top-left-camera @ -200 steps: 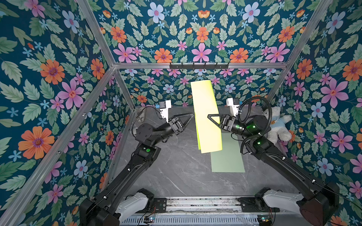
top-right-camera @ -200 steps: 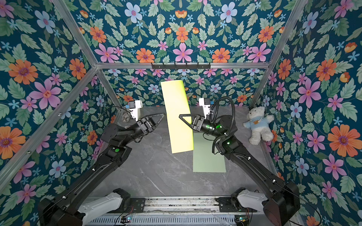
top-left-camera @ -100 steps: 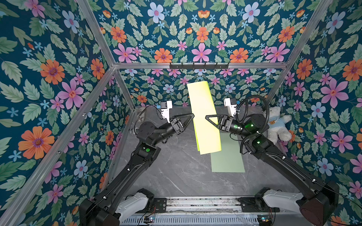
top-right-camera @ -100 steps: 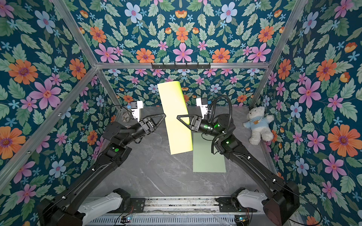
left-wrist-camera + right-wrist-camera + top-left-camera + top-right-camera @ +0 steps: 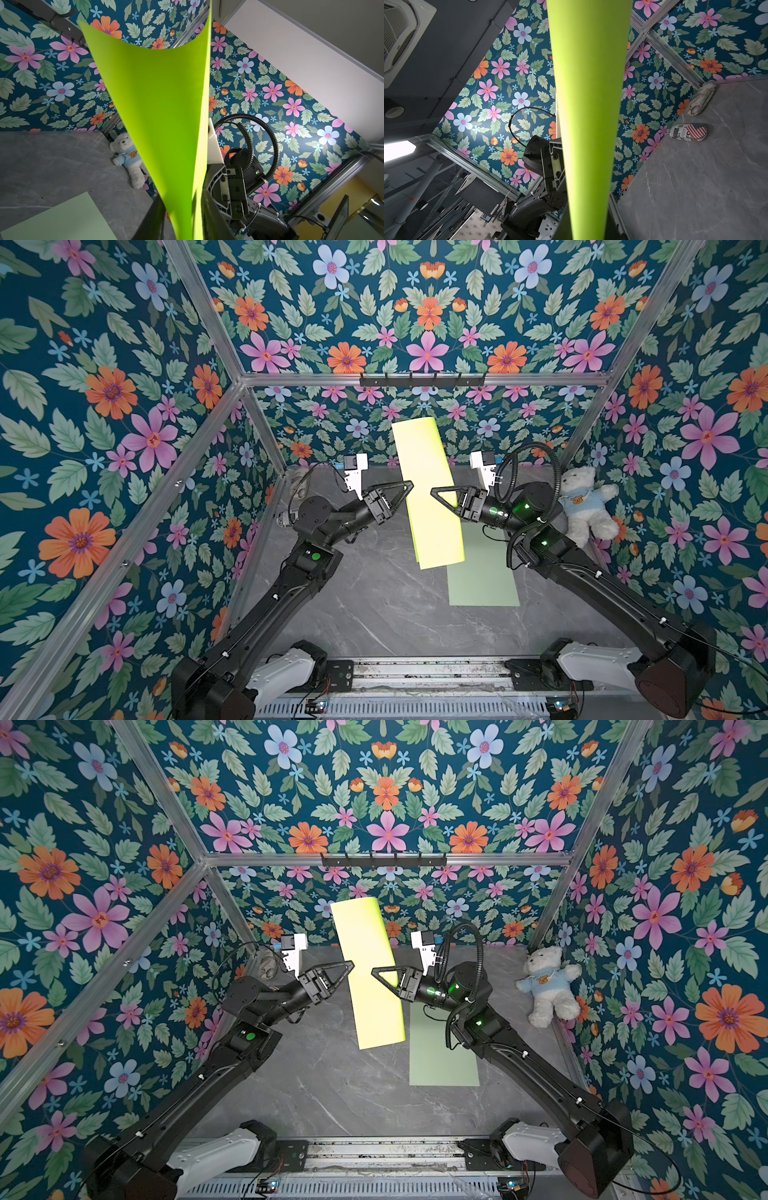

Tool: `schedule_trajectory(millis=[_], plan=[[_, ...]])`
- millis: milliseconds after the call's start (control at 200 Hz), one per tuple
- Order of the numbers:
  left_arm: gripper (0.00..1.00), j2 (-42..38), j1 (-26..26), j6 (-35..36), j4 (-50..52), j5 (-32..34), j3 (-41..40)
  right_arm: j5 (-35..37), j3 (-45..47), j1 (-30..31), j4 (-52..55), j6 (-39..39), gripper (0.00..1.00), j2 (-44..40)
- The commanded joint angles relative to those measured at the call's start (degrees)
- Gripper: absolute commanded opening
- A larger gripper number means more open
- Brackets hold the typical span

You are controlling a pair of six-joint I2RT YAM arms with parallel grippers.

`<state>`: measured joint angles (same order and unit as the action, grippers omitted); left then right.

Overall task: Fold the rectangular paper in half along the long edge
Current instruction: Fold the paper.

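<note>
The rectangular paper (image 5: 432, 497) (image 5: 372, 977) is a bright yellow-green sheet held up in the air, bent over lengthwise so its two layers hang together. My right gripper (image 5: 433, 491) (image 5: 374, 972) is shut on its right side at mid-height. In the right wrist view the paper (image 5: 588, 104) runs straight out from between the jaws of that gripper (image 5: 588, 218). My left gripper (image 5: 409, 486) (image 5: 351, 966) meets the sheet's left edge. In the left wrist view the paper (image 5: 162, 114) passes between that gripper's (image 5: 182, 199) narrowed jaws, with a thin gap on one side.
A pale green sheet (image 5: 484, 576) (image 5: 442, 1052) (image 5: 62, 218) lies flat on the grey marble table, under and right of the held paper. A white teddy bear (image 5: 586, 506) (image 5: 548, 986) sits at the back right. A flag-printed pouch (image 5: 687, 132) and a marbled object (image 5: 700, 99) lie in the back left corner.
The right arm carried the paper slightly left. My left gripper came up to the paper's left edge and its jaws narrowed around it.
</note>
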<state>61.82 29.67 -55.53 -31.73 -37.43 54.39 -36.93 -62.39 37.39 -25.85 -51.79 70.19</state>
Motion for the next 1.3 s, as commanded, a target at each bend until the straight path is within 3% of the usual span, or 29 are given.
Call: schedule_trajectory(millis=[0, 170, 625, 925, 1095, 1295], plan=[[0.21, 0.19, -0.05, -0.28, -2.72, -0.98, -0.07, 1.99, -0.34, 0.06, 1.03, 2.10, 0.16, -0.47], [0.14, 0.38, -0.05, -0.55, -2.82, -1.27, -0.43, 2.71, -0.84, 0.26, 2.43, 3.28, 0.17, -0.65], [0.14, 1.77, -0.05, -1.16, -2.55, -1.90, -0.16, 7.12, -2.73, 2.07, 8.52, 8.35, 0.16, -1.02], [0.23, 1.99, -0.05, -1.34, -2.16, -2.03, 0.17, 9.32, -3.26, 2.60, 10.52, 10.08, 0.16, -0.82], [0.23, 2.27, -0.05, -1.40, -2.11, -2.31, 0.19, 10.88, -3.70, 2.76, 12.09, 11.23, 0.16, -1.02], [0.13, 2.33, -0.05, -1.31, -2.37, -2.56, -0.07, 12.83, -4.56, 3.51, 13.89, 12.74, 0.16, -0.76]])
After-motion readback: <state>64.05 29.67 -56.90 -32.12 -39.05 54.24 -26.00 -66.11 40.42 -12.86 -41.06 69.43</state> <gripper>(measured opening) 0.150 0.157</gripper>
